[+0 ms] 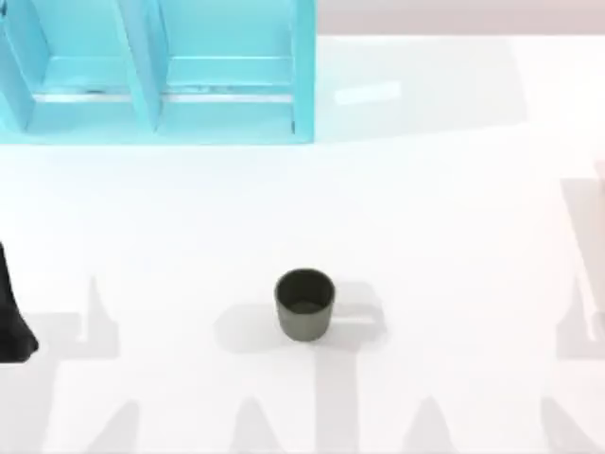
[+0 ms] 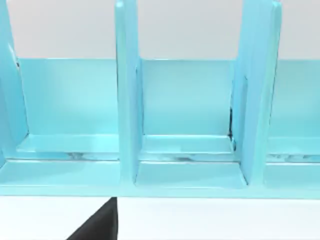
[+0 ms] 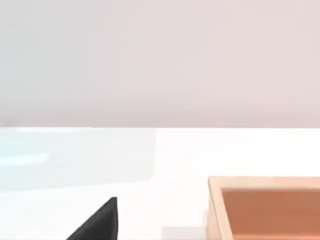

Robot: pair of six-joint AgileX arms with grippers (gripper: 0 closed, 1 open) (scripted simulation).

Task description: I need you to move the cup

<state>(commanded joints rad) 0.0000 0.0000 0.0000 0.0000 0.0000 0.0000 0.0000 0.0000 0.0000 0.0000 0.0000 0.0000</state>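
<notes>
The left arm (image 1: pixel 14 322) shows as a dark shape at the 9 o'clock edge of the table (image 1: pixel 454 218) in the top view, and whether its claw is spread or pressed together cannot be told; the same holds for the right claw, of which the right wrist view gives just a dark wedge (image 3: pixel 100 222) low in frame. Outward from there, the cup (image 1: pixel 304 305) stands upright and alone, a little toward 6 o'clock from the table's centre, well apart from both arms and touching nothing. At 11 o'clock sits a light blue shelf (image 1: pixel 156 71) with upright dividers, which the left wrist camera faces. The right wrist view catches the corner of an orange-brown box (image 3: pixel 265 205). Nothing is gripped yet, so the step in hand looks like the reach. To do it well, I judge, the chosen claw should come in spread wide, drop straight over the rim, centre the cup between the fingers and close gently on its tapered wall, so it neither tips nor slides away.
</notes>
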